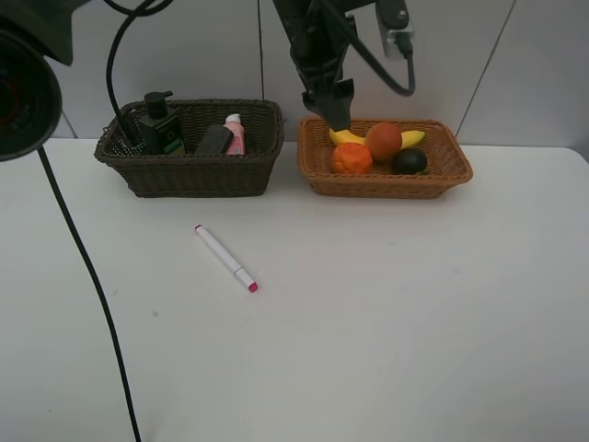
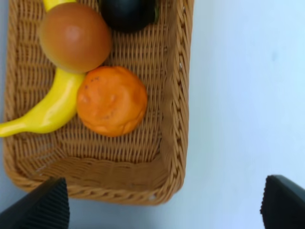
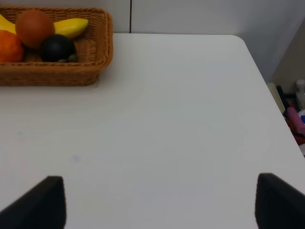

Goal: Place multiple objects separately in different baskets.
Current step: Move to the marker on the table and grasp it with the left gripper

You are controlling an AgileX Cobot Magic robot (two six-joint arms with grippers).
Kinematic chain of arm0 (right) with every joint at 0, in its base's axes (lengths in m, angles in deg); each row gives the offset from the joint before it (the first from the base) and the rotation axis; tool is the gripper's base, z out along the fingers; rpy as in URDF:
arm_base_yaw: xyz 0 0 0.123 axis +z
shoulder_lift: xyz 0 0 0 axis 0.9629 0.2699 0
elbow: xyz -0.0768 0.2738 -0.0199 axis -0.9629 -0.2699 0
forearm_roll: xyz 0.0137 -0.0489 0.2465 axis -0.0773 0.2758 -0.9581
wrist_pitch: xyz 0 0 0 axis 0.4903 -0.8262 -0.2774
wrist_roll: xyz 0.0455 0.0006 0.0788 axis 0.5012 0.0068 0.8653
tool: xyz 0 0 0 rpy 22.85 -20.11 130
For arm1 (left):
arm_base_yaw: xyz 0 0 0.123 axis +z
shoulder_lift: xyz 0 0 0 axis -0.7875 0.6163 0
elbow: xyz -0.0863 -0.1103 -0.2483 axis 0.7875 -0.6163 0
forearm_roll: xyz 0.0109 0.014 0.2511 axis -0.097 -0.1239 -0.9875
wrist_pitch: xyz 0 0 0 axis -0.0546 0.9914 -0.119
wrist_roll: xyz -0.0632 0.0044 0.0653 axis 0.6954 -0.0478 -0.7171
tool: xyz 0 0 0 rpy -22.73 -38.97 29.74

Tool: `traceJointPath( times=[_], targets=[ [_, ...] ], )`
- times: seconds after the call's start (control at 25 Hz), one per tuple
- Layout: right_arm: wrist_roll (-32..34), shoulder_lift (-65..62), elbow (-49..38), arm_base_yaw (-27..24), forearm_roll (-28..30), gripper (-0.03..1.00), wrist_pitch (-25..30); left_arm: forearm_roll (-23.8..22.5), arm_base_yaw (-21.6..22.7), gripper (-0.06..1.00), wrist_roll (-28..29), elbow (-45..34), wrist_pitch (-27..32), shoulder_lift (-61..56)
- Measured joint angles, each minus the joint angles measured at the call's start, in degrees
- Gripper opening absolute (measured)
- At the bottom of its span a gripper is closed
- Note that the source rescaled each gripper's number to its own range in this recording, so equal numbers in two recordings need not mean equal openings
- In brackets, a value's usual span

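The light orange-tan basket (image 1: 442, 175) at the back right holds a yellow banana (image 2: 52, 107), a bumpy tangerine (image 2: 112, 100), a red-orange ball fruit (image 2: 74, 36) and a dark green round fruit (image 2: 126, 12). To its left, the dark brown basket (image 1: 184, 175) holds a dark green pump bottle (image 1: 158, 124), a black eraser (image 1: 214, 140) and a pink bottle (image 1: 235, 133). A white marker (image 1: 225, 259) lies on the table in front of the dark basket. My left gripper (image 1: 338, 118) hangs open and empty over the light basket's left end. My right gripper (image 3: 159, 205) stands open over bare table.
A black cable (image 1: 92, 276) runs down the left side of the white table (image 1: 386, 313). A wall rises right behind both baskets. In the right wrist view the table's edge (image 3: 267, 81) drops off to some clutter (image 3: 295, 117) below.
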Motion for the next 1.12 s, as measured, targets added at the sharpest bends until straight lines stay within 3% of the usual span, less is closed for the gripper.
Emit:
traceJointPath(
  times=[0.28,0.56,0.68,0.92,1.12],
  targets=[
    [0.0,0.0,0.0,0.0,0.0,1.00,0.0,-0.2,0.0,1.00,-2.7,-12.3,0.0,-9.1],
    [0.0,0.0,0.0,0.0,0.0,1.00,0.0,-2.7,0.1,1.00,-7.2,-35.0,-0.2,-19.3],
    [0.0,0.0,0.0,0.0,0.0,1.00,0.0,-5.1,0.6,1.00,-13.1,-42.5,-0.1,-21.6],
    [0.0,0.0,0.0,0.0,0.0,1.00,0.0,-6.6,2.0,1.00,-24.6,-50.0,-0.4,-22.0],
    [0.0,0.0,0.0,0.0,0.0,1.00,0.0,-6.6,2.9,1.00,-31.8,-55.9,-5.9,-22.0]
  ],
)
